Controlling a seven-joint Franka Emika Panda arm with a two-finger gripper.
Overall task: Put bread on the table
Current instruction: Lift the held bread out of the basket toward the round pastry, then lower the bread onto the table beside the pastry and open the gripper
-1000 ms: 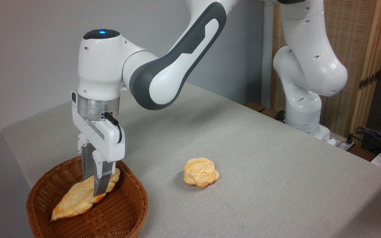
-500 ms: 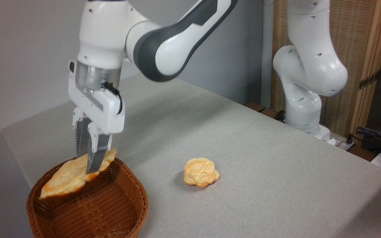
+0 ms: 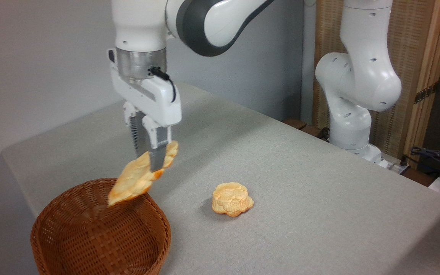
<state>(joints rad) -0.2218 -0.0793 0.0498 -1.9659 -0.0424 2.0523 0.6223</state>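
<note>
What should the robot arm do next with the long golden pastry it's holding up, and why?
Probably carry it further right, then lower it. The gripper is shut on the long golden leaf-shaped pastry, whose drooping tip hangs over the brown wicker basket, while bare grey cloth-covered table lies beside the small flower-shaped bun.

A single fixed camera looks from above and off one corner of the table (image 3: 300, 198), angled down and across its grey cloth towards the wall behind. It sits fairly near, so the basket (image 3: 101, 233) is cut at the bottom edge and the arm (image 3: 357, 76) at the top
</note>
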